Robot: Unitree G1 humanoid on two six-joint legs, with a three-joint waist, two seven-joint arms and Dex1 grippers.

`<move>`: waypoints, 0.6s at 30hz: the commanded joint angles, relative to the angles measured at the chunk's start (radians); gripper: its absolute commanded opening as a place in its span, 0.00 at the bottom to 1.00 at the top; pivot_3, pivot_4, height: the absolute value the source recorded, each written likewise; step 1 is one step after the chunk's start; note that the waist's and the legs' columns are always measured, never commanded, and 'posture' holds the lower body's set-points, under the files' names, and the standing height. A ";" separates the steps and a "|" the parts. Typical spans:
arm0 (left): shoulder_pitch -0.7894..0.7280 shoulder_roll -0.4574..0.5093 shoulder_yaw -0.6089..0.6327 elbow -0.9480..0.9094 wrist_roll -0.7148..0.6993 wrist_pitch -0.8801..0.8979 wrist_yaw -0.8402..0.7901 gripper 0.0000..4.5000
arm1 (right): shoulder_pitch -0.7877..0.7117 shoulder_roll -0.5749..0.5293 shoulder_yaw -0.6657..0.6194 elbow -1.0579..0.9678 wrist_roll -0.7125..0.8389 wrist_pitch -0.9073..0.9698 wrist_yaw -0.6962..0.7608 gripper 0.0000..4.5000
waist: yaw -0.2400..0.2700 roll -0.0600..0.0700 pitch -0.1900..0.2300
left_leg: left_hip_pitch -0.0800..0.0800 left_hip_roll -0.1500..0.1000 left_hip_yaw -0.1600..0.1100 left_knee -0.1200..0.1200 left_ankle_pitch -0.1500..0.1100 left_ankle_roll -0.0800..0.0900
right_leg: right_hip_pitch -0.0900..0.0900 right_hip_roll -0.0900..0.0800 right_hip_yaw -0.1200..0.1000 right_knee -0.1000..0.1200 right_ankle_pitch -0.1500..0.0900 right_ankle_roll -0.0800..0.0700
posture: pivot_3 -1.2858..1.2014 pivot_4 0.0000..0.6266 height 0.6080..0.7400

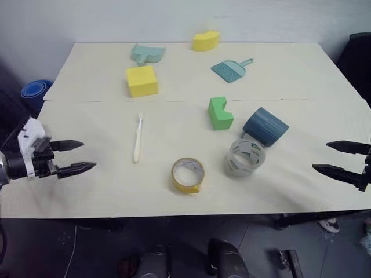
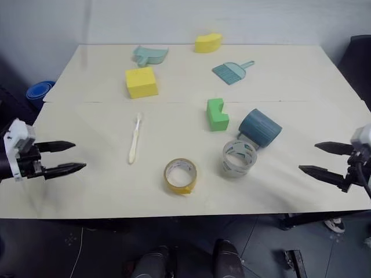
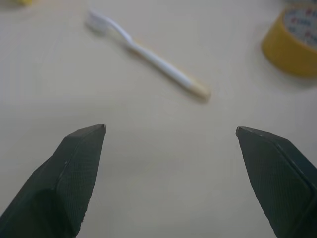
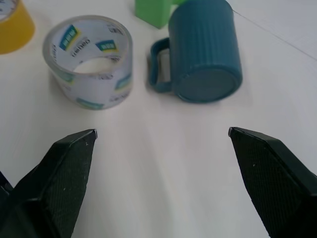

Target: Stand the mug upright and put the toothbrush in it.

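My left hand (image 1: 75, 156) hung with fingers apart over the bench's (image 1: 104, 191) left edge. The slim white plastic toothbrush (image 1: 138, 138) lay just inward, its long axis running front to back. Further right, the ribbed slate-blue mug (image 1: 265, 125) lay on its side, base toward my empty, spread right hand (image 1: 339, 157), the nearer one.

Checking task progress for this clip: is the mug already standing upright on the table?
No: the mug lies on its side beside the clear tape roll, its closed base facing the right wrist camera and its handle out to the side.
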 commanded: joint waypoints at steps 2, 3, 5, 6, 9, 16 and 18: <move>-0.054 0.015 0.012 -0.265 -0.225 0.193 -0.042 1.00 | -0.004 -0.032 -0.028 -0.289 0.113 0.110 -0.021 0.98 | 0.003 0.000 0.000 | 0.000 0.000 0.000 0.001 0.000 0.000 | 0.000 0.000 0.000 0.000 0.000 0.000 | 0.52 0.24 1.00; -0.061 0.020 0.007 -0.299 -0.257 0.222 -0.051 1.00 | -0.012 -0.036 -0.021 -0.326 0.127 0.129 -0.029 0.98 | 0.003 0.000 0.000 | 0.000 0.000 -0.001 0.001 0.000 0.000 | 0.000 0.000 0.000 0.000 0.000 0.000 | 0.52 0.24 1.00; -0.065 0.036 -0.007 -0.375 -0.304 0.258 -0.082 1.00 | -0.034 -0.037 0.013 -0.414 0.175 0.174 -0.056 0.98 | 0.003 0.000 0.000 | 0.000 0.000 -0.001 0.001 0.000 -0.001 | 0.000 0.000 0.000 0.001 0.000 0.000 | 0.52 0.24 1.00; -0.067 0.043 -0.013 -0.400 -0.319 0.272 -0.091 1.00 | -0.044 -0.037 0.027 -0.442 0.195 0.190 -0.064 0.98 | 0.003 0.000 0.000 | 0.000 0.000 -0.001 0.001 0.000 -0.001 | 0.000 0.000 0.000 0.001 0.000 0.000 | 0.52 0.24 1.00; -0.025 0.111 -0.055 -0.472 -0.293 0.230 -0.202 1.00 | -0.166 -0.026 0.252 -0.558 0.171 0.149 -0.071 0.98 | 0.001 0.000 0.000 | 0.000 0.000 -0.001 0.001 0.000 -0.001 | 0.000 0.000 0.000 0.001 0.000 0.000 | 0.52 0.24 1.00; 0.039 0.211 -0.045 -0.416 -0.181 0.093 -0.339 1.00 | -0.551 0.144 0.795 -0.465 -0.093 0.089 -0.066 0.98 | -0.024 0.000 0.000 | 0.000 0.000 -0.001 0.001 -0.001 -0.002 | 0.000 0.001 0.000 0.000 -0.001 -0.002 | 0.52 0.24 1.00; 0.062 0.230 -0.040 -0.413 -0.153 0.057 -0.367 1.00 | -0.617 0.192 0.920 -0.404 -0.196 0.040 -0.035 0.98 | -0.026 0.000 0.000 | -0.001 0.000 -0.001 0.000 -0.001 -0.002 | -0.002 0.001 0.000 0.000 -0.001 -0.002 | 0.52 0.24 1.00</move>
